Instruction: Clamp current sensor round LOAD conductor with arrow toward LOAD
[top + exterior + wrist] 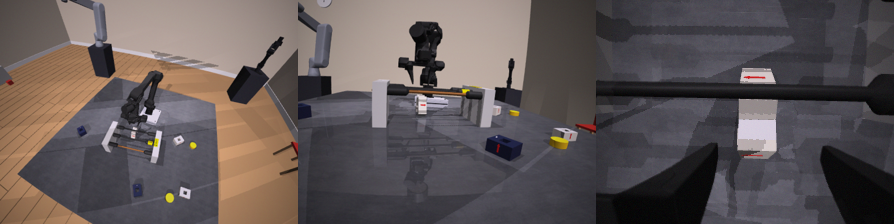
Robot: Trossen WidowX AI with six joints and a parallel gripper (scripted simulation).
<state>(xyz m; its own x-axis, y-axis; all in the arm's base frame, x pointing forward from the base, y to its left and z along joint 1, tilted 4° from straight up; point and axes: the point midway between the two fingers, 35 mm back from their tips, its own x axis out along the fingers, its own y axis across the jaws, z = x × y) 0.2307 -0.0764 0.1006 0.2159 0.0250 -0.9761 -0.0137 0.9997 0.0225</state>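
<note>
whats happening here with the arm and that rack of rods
A single black robot arm has its gripper hanging over a rack of three conductors. The fingers are partly open and hold nothing. Below them a white split-core sensor stands on the table between the rods, its red arrow visible, not yet picked up. The yellow LOAD marker sits on the rack's right end post.
</note>
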